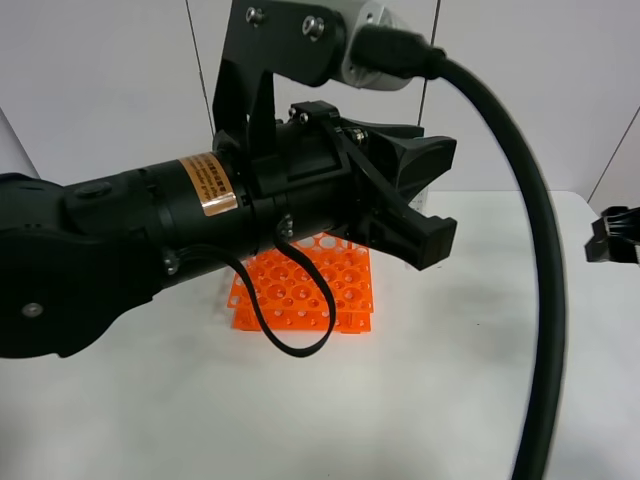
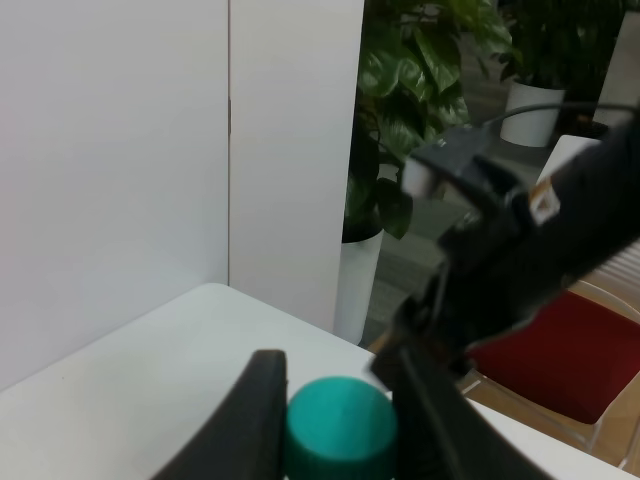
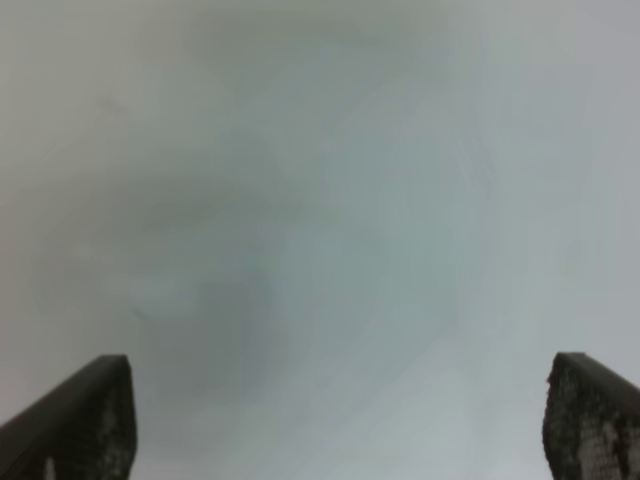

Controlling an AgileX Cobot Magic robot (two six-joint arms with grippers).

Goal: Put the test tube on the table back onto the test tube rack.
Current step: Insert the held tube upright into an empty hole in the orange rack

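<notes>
Left hand [image 2: 338,425] clamping test tube [image 2: 338,408] by teal cap, holding it high above test tube rack [image 1: 300,292]. Pickup looking done; lowering into rack hole not yet done. Right hand [image 3: 332,430] gaping wide, moving over tabletop [image 1: 430,390], well right of rack.

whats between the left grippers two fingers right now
The teal-capped test tube sits between the left gripper's fingers, seemingly touching both. That shows in the left wrist view.
</notes>
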